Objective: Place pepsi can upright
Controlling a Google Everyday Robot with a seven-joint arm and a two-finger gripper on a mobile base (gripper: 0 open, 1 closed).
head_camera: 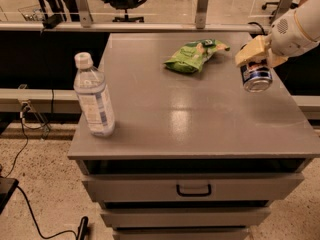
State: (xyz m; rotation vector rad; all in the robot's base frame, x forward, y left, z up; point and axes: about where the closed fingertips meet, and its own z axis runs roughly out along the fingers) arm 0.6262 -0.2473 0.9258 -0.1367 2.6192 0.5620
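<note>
Blue pepsi can (256, 78) tilted, clamped in tool (257, 60), over right side of grey table (200, 124)

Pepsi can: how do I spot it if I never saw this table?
Find the grey drawer cabinet and look at its top's right side, beside the green snack bag. There the gripper holds the pepsi can. It is small, dark blue with a silver end, unlike the tall clear water bottle on the left.
</note>
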